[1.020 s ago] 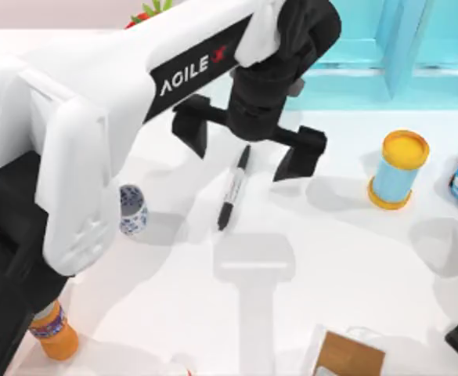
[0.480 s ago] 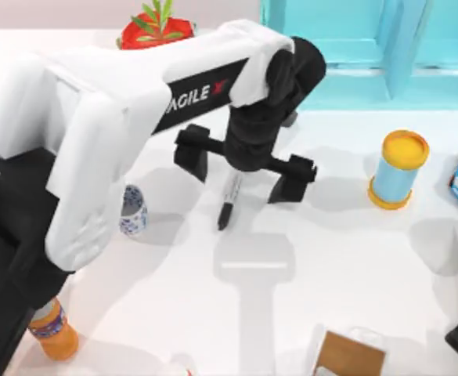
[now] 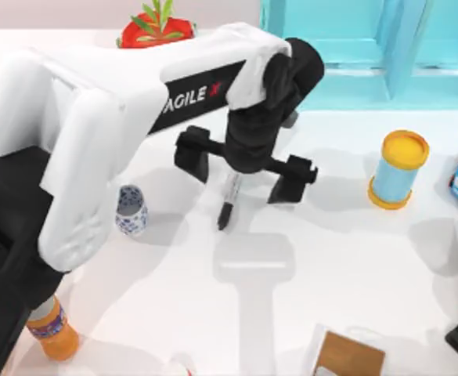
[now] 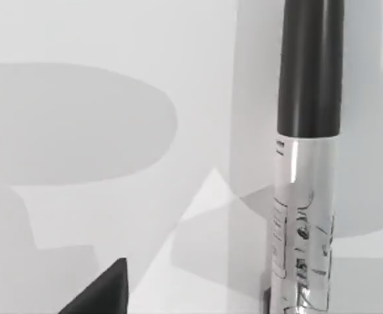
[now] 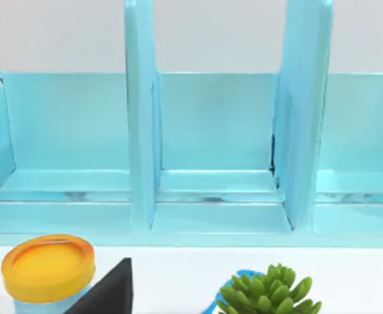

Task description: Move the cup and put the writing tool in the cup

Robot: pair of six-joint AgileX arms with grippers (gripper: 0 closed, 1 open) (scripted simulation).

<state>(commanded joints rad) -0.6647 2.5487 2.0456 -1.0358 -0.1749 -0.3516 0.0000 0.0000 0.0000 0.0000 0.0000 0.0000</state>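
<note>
Two fingers of the left hand [image 3: 246,167] are spread wide, one on each side of the writing tool [image 3: 229,201], not touching it. Top view: pen lies flat on the white tabletop [image 3: 307,266] near the middle, its upper part hidden under the wrist, lower black end sticking out toward the near edge. Cup [image 3: 131,210] stands upright toward the tabletop's left edge, well apart from the pen, just beside the left arm's white link.

Left wrist view gives what the top view hides: black cap section and white printed label band of the pen [image 4: 304,163] close up, lying on the tabletop, with one dark fingertip [image 4: 103,294] apart from it.

Right hand: cannot tell its state. Right wrist view shows one dark fingertip [image 5: 109,293], a blue shelf unit [image 5: 217,144], a yellow-lidded light-blue cylinder [image 5: 46,268] and a green plant [image 5: 270,294].

Top view also shows that cylinder [image 3: 400,169] toward the right edge, an orange bottle [image 3: 52,333] by the near-left corner, and a red pot with a plant [image 3: 155,27] at the far edge.
</note>
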